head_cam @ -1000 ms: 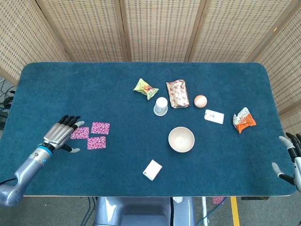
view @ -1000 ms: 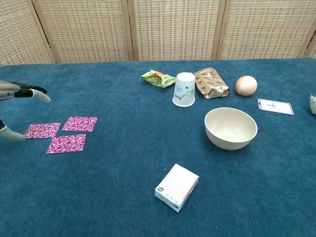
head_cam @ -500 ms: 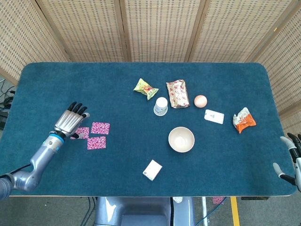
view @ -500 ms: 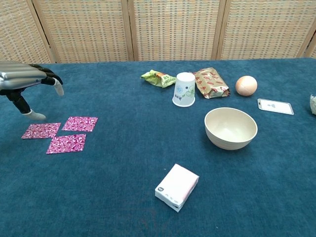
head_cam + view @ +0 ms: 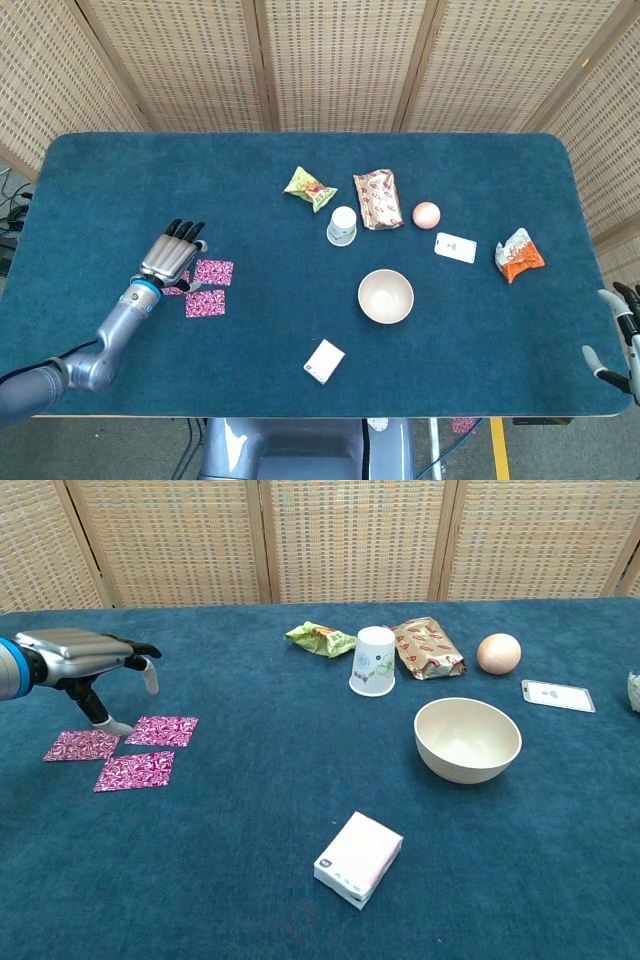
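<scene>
I have the left hand (image 5: 172, 257) palm-down over the left part of the blue surface (image 5: 120, 190), its fingers (image 5: 138, 650) spread and gripping nothing. In the chest view the thumb tip reaches down to the surface between two of the three pink sachets (image 5: 160, 730), at the near edge of the upper right one; I cannot tell whether it actually touches the foil. The sachets lie flat, close together: one at the left (image 5: 82, 745), one at the upper right, one nearer me (image 5: 134, 770). In the head view the hand covers most of the left one.

My right hand (image 5: 620, 330) sits at the far right edge of the surface, only partly in view, fingers apart and holding nothing.

Well apart from the left hand, in the middle of the surface, an upturned paper cup (image 5: 375, 661) stands between a green snack bag (image 5: 318, 638) and a brown packet (image 5: 428, 647). An orange ball (image 5: 498, 653) lies right of the packet, a white card (image 5: 557, 695) to the right of the ball, and an orange-and-white wrapper (image 5: 519, 255) further right. A cream bowl (image 5: 468, 739) stands upright in front of the cup, and a small white box (image 5: 358, 859) lies nearest me.
</scene>
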`<action>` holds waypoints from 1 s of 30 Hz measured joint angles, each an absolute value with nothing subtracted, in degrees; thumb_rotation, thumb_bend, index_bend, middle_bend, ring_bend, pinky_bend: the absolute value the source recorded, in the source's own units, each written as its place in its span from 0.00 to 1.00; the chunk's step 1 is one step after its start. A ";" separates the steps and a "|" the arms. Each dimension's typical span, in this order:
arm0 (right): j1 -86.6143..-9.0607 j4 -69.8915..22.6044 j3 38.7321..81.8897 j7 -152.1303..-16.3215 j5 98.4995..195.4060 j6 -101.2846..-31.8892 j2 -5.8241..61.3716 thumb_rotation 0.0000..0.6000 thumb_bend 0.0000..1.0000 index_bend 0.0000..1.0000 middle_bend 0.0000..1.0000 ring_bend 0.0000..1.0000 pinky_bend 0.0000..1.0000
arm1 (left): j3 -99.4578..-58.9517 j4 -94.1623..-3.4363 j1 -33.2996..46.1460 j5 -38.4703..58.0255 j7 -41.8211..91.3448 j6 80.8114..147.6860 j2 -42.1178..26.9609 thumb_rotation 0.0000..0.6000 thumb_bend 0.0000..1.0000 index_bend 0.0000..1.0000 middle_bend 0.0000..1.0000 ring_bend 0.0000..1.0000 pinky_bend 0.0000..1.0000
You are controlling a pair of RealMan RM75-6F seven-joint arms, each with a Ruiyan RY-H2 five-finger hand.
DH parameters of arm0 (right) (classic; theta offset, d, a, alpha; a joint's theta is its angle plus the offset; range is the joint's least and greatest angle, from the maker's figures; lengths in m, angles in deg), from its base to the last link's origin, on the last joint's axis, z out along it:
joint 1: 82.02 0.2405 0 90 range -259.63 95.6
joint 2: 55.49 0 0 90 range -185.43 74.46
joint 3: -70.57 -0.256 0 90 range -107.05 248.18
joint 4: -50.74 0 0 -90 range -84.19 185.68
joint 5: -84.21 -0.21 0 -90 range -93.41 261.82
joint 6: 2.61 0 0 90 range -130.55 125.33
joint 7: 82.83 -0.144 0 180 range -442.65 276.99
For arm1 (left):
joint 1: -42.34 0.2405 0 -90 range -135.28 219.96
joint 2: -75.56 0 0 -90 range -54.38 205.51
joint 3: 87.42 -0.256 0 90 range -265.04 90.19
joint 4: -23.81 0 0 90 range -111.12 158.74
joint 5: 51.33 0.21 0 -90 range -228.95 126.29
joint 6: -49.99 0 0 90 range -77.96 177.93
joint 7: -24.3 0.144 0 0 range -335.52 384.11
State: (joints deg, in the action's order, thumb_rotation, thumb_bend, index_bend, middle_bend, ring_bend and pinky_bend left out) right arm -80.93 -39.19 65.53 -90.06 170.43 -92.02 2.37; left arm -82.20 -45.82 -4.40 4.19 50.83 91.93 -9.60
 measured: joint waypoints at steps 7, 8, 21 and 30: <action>-80.99 -38.93 65.58 -90.20 170.43 -92.03 2.54 1.00 0.34 0.16 0.12 0.00 0.00 | -82.07 -44.10 -4.62 4.16 49.92 92.34 -11.87 0.79 0.21 0.29 0.00 0.00 0.00; -81.02 -38.94 65.57 -90.21 170.43 -92.08 2.52 1.00 0.34 0.16 0.12 0.00 0.00 | -82.09 -43.91 -4.65 4.18 49.86 92.34 -12.12 0.79 0.21 0.29 0.00 0.00 0.00; -81.56 -38.59 65.60 -90.69 170.09 -92.52 2.36 1.00 0.34 0.16 0.12 0.00 0.00 | -82.23 -39.97 -4.84 3.70 50.30 92.94 -16.32 0.80 0.22 0.31 0.00 0.00 0.00; -81.80 -38.47 65.62 -90.98 169.97 -92.61 2.23 1.00 0.34 0.16 0.12 0.00 0.00 | -81.96 -38.48 -4.61 4.22 49.86 93.64 -17.65 0.81 0.22 0.33 0.00 0.00 0.00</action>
State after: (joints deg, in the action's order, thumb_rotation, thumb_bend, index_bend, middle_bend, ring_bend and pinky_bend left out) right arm -81.80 -38.47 65.62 -90.98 169.97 -92.61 2.23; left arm -81.96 -38.48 -4.61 4.22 49.86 93.64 -17.65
